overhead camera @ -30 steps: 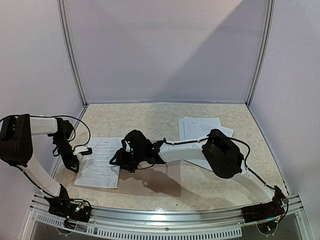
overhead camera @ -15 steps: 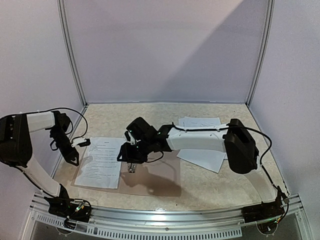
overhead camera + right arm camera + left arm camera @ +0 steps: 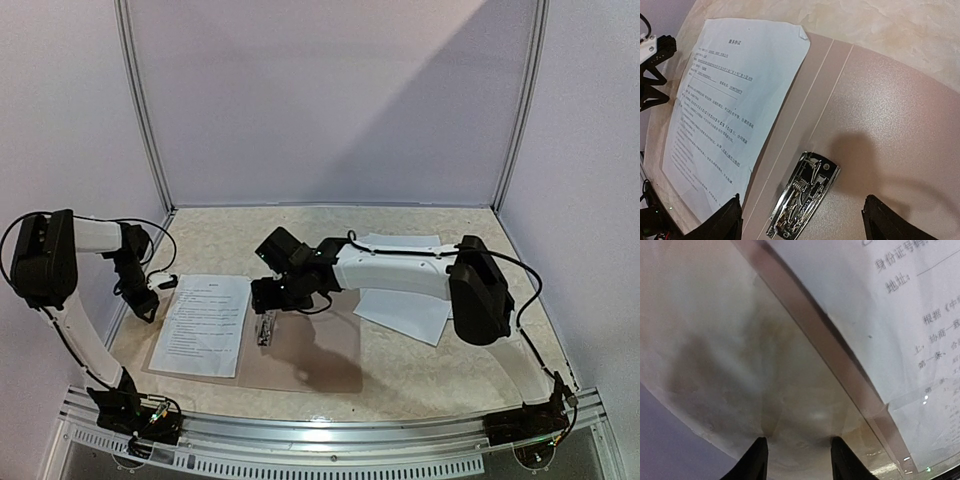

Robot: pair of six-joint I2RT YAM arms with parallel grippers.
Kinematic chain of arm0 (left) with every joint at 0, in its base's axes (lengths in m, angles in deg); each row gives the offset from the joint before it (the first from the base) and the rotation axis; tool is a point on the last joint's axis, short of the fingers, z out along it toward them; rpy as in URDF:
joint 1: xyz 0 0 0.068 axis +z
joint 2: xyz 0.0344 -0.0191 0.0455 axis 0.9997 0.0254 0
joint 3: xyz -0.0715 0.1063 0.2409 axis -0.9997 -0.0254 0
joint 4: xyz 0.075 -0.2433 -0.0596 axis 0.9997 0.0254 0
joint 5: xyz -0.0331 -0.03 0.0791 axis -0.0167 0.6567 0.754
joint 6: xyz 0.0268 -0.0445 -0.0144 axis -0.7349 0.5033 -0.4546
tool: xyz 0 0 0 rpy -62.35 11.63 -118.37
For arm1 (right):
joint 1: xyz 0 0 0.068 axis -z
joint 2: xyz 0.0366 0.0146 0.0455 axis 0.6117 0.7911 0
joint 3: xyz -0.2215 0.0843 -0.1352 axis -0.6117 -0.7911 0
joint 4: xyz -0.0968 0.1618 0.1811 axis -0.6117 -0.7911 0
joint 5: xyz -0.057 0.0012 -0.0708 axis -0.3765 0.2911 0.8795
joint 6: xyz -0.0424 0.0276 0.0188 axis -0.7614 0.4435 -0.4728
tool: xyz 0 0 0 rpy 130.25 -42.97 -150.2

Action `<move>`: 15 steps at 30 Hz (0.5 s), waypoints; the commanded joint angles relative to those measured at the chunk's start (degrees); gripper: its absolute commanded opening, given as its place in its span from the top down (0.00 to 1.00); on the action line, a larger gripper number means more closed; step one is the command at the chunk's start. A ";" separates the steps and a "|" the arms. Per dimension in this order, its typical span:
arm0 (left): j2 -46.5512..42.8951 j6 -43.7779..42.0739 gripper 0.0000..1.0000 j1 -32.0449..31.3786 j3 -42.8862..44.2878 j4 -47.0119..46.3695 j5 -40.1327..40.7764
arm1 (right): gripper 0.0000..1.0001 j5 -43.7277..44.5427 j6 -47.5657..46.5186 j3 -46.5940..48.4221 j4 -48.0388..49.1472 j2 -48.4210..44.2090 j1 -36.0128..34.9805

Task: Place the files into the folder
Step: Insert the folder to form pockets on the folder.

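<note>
The folder [image 3: 325, 355] lies open and flat, taupe, with its metal clip [image 3: 266, 328] bare beside the spine. One printed sheet of the files [image 3: 205, 322] lies on its left half. More sheets [image 3: 405, 305] lie at the back right, partly under the right arm. My right gripper [image 3: 268, 298] hovers over the clip [image 3: 805, 195], open wide and empty [image 3: 806, 227]; the folder [image 3: 890, 110] and the sheet [image 3: 730, 100] show below it. My left gripper [image 3: 150, 308] is open and empty [image 3: 799, 462] over the table, just left of the folder's edge [image 3: 830, 355] and the sheet [image 3: 900, 315].
The enclosure's left wall and its metal post [image 3: 145, 120] stand close behind the left arm. The right arm reaches across the loose sheets. The marbled table top [image 3: 250, 235] runs back to the rear wall. The left gripper [image 3: 652, 55] shows in the right wrist view.
The right gripper lifted off the folder's middle and drew back, uncovering the clip. The left gripper moved back along the folder's left edge, away from the sheet.
</note>
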 commanded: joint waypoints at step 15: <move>-3.27 1.61 0.54 -0.55 -2.18 0.73 -2.83 | 0.20 18.28 -8.37 9.21 -5.94 13.27 -5.02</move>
